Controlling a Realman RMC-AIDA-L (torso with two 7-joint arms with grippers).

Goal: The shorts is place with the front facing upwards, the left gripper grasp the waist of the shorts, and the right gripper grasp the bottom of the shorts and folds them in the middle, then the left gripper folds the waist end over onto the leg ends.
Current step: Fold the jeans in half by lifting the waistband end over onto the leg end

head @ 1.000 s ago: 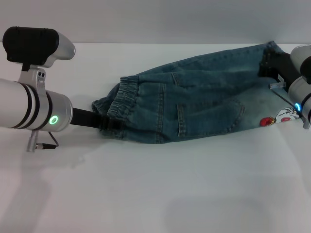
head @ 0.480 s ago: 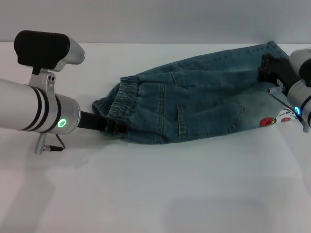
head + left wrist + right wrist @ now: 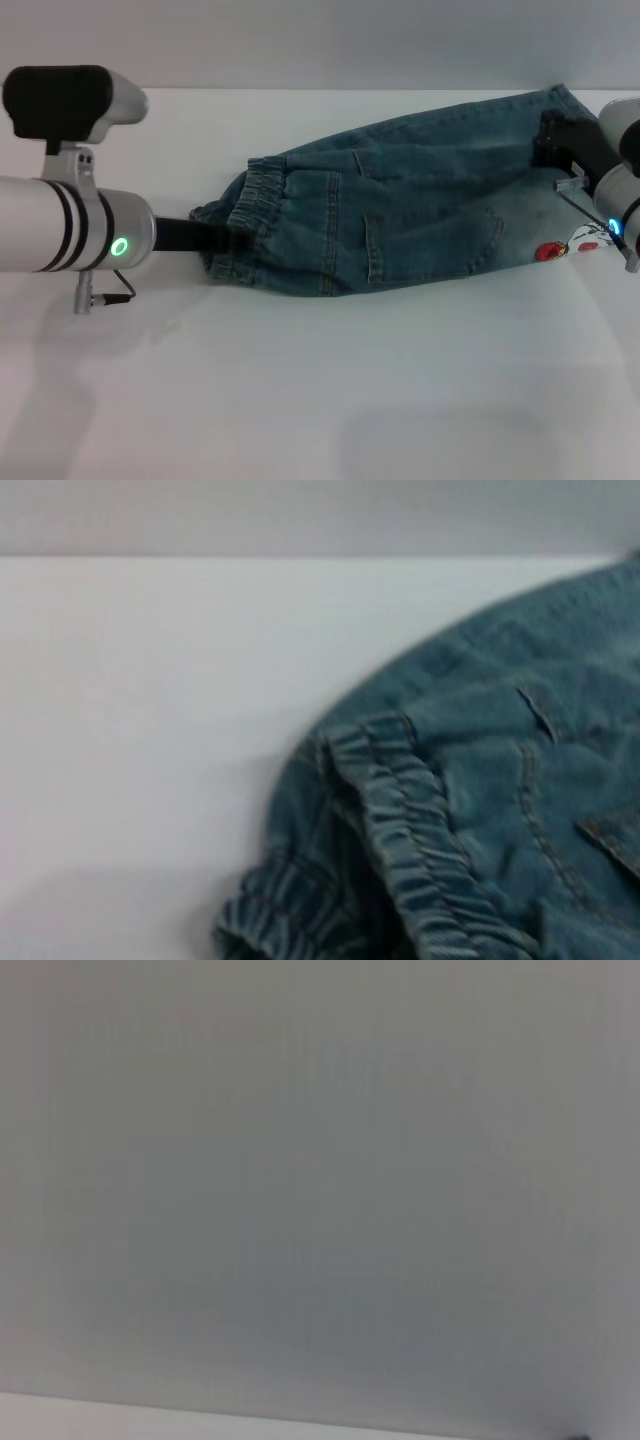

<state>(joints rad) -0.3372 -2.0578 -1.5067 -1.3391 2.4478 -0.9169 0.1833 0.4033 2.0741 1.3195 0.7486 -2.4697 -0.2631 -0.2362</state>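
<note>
Head view: denim shorts (image 3: 400, 200) spread across the white table (image 3: 300, 400), filling the middle and upper right of the frame, already doubled along their length. Waist of the shorts (image 3: 250, 215), a ruffled elastic band, at the left centre; bottom of the shorts (image 3: 560, 170) at the far right, with a small red patch (image 3: 548, 251) low on the hem. Left gripper (image 3: 222, 241) reaching in from the left edge behind a silver wrist with a green ring, black fingers over the gathered band and still apart, closing on it. Right gripper (image 3: 552, 138) coming in from the right edge with a cyan light on its wrist, black claw lying on the upper corner of the hem; closed or apart, cannot tell.

Left wrist view: waist of the shorts (image 3: 420, 860) filling the lower right of the frame, elastic ruffles running diagonally, a pocket seam (image 3: 540, 715) farther right, bare white table (image 3: 140, 730) over the left half. No fingers visible.

Right wrist view: only a plain grey wall (image 3: 320, 1160) and a thin white strip of table (image 3: 150, 1418) along the bottom edge.
</note>
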